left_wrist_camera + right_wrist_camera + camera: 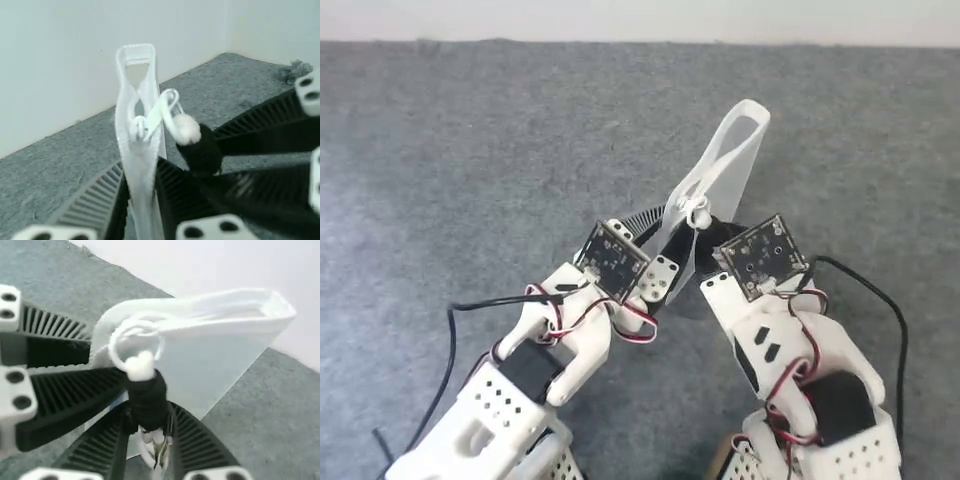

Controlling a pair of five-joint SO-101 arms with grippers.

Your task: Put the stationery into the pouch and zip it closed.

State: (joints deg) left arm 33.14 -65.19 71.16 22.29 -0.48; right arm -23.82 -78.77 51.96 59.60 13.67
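Left to right, as I see it from the console: the left gripper (143, 207), reaching in from 7 o'clock of the high view, is clamped on the edge of the translucent pouch (725, 160); the pouch is held up off the grey table (460, 150) at centre, its far end pointing to 1 o'clock; the right gripper (147, 440), from 5 o'clock, pinches the black zipper pull (146, 397), which carries a white ring (132, 340).

Left arm (550, 345) and right arm (805, 345): white printed plastic shells, black servos (530, 370), red-white-black cables (582, 318), thick black cord (901, 350), square black camera boards (615, 260), ribbed black jaws with white screw-holed ends.
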